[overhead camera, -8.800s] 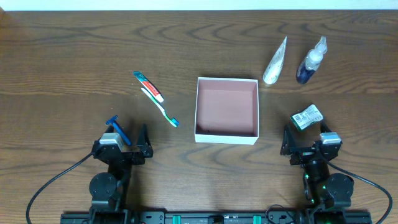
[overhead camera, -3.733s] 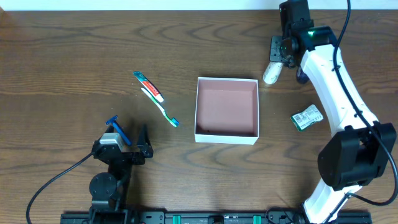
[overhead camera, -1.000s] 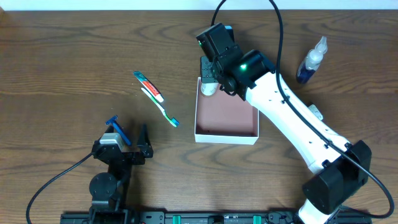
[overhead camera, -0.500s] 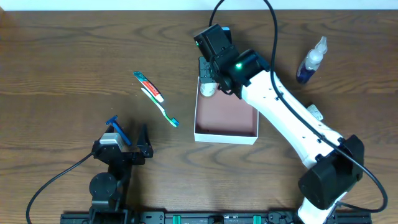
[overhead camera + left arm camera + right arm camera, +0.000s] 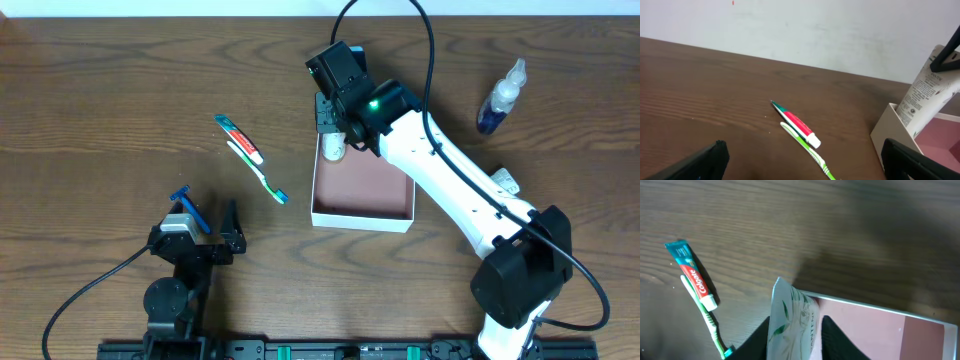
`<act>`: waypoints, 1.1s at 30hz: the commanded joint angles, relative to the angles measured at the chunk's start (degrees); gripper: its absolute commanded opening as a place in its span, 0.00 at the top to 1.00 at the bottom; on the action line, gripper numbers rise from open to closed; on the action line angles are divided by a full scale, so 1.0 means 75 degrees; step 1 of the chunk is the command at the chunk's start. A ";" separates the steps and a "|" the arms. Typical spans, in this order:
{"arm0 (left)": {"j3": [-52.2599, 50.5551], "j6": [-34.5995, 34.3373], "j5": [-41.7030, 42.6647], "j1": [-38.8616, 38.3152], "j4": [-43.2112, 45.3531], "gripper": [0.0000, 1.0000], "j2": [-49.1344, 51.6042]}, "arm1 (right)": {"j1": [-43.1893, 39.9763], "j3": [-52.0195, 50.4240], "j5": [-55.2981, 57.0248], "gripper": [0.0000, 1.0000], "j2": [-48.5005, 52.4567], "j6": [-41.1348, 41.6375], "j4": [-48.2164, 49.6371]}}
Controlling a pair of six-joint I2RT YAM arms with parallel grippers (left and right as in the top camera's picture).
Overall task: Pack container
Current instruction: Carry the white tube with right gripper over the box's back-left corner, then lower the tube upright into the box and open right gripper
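The container (image 5: 362, 218) is a white square box with a pinkish floor at mid-table. A white tube (image 5: 333, 148) with green leaf print stands tilted in its far-left corner, leaning on the wall (image 5: 890, 127). My right gripper (image 5: 329, 122) is over that corner. In the right wrist view its black fingers (image 5: 756, 342) flank the tube (image 5: 792, 325), a thin gap showing on the right side, so it is open. My left gripper (image 5: 207, 222) rests open and empty near the front left (image 5: 800, 160).
A red-and-teal toothpaste tube (image 5: 238, 138) and a green toothbrush (image 5: 262, 172) lie left of the container. A blue razor (image 5: 188, 208) lies by the left gripper. A spray bottle (image 5: 500, 98) lies at the far right. A small packet (image 5: 505, 180) peeks from under the right arm.
The right gripper has moved well left and toward the far side, over the container's far-left corner with the white tube, and its fingers have eased apart. The left arm has not moved.
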 commanded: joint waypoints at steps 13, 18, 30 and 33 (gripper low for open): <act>-0.0119 0.0131 0.0087 -0.0017 -0.0277 0.02 -0.0003 | 0.0035 0.0096 -0.0189 0.88 -0.0012 0.0708 0.0012; -0.0119 0.0134 0.0085 -0.0017 -0.0277 0.02 -0.0003 | 0.0029 0.0096 -0.0181 0.92 -0.0012 0.0976 -0.0015; -0.0119 0.0131 0.0085 -0.0017 -0.0277 0.02 -0.0003 | 0.0029 0.0096 -0.0038 0.97 -0.0012 0.1821 -0.0137; -0.0119 0.0131 0.0085 -0.0017 -0.0277 0.02 -0.0003 | 0.0038 0.0096 -0.0041 0.96 -0.0012 0.1929 -0.0157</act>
